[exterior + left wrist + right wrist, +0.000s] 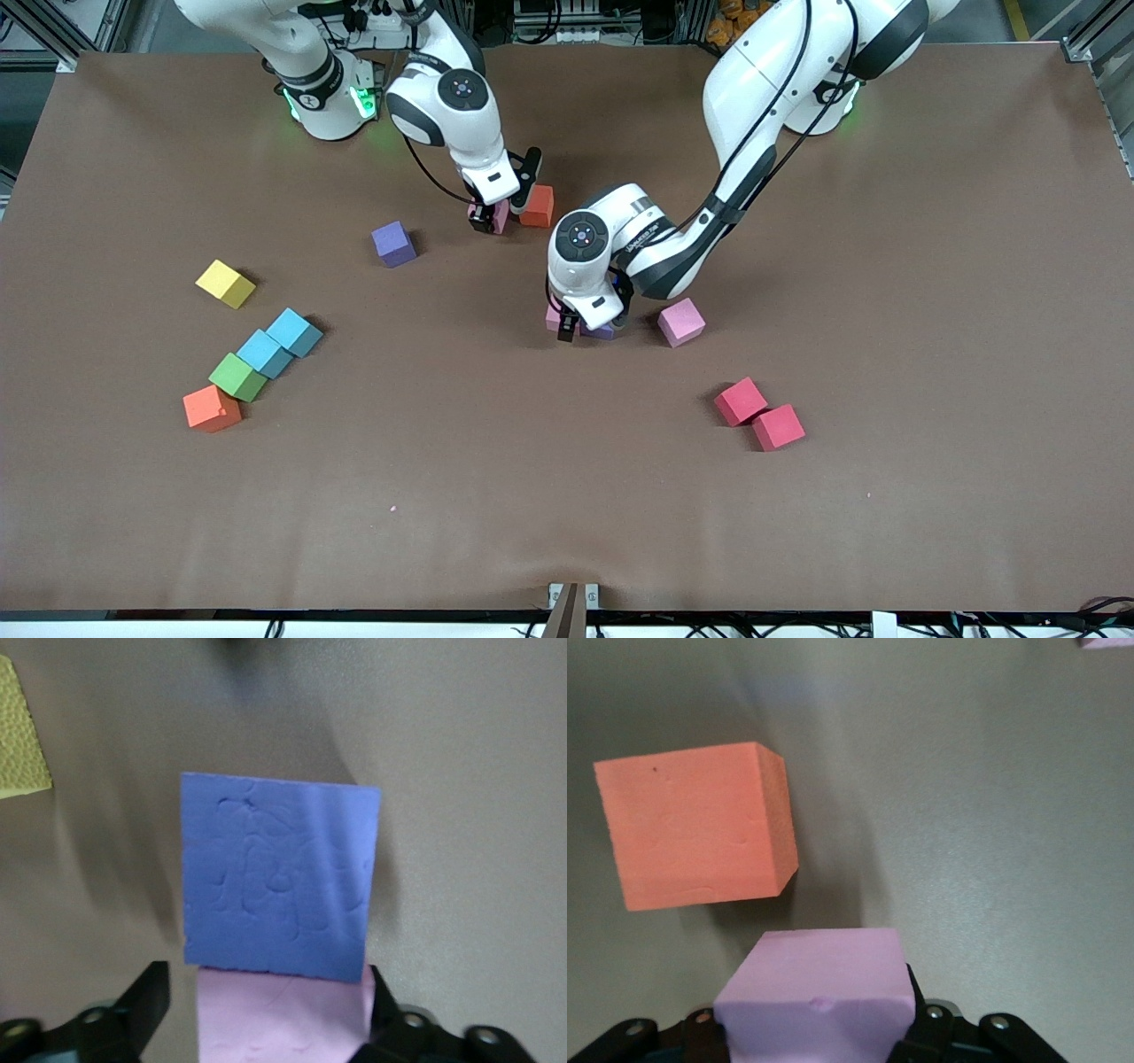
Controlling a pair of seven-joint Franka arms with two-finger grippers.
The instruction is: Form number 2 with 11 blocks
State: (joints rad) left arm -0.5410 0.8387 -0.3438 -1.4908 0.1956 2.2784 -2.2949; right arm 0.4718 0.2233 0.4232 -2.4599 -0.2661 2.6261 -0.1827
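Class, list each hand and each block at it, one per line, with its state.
Left hand: open, fingers either side of a pink block.
Pink block: on the table, not yet gripped.
Purple block: on the table, touching that pink block.
Right hand: shut on a second pink block.
Orange block: on the table, beside the second pink block.

Pink cube [283, 1019] partly under hand.

Even overhead light, soft shadows (wrist views sharp)
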